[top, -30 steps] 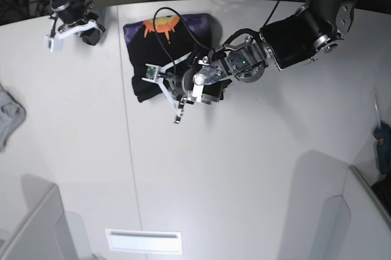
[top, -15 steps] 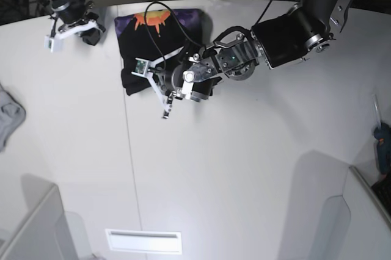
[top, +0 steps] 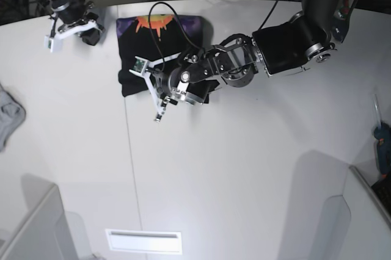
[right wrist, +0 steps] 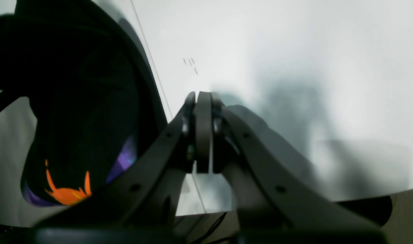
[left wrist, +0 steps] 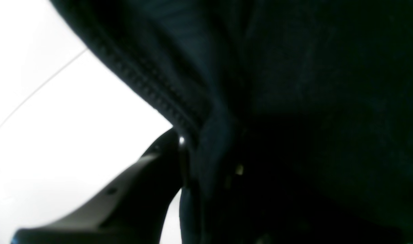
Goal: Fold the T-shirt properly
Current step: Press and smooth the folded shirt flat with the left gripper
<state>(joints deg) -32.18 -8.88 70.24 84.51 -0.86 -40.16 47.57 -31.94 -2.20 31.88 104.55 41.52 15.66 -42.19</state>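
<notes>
The black T-shirt lies folded into a small rectangle at the back of the white table, its orange and purple print at the far edge. My left gripper is at the shirt's near edge, shut on the fabric. In the left wrist view the stitched hem runs past one dark finger, and black cloth hides the other. Left of the shirt and clear of it, my right gripper has its fingertips pressed together on nothing. The right wrist view shows the shirt at its left.
A small light-grey cloth lies at the table's left edge. A blue tool sits at the right edge. Grey panels stand at the near left and near right. A white strip lies near the front.
My left arm has slid left and slightly toward the back, and the folded T-shirt has moved with it. The right arm has stayed still.
</notes>
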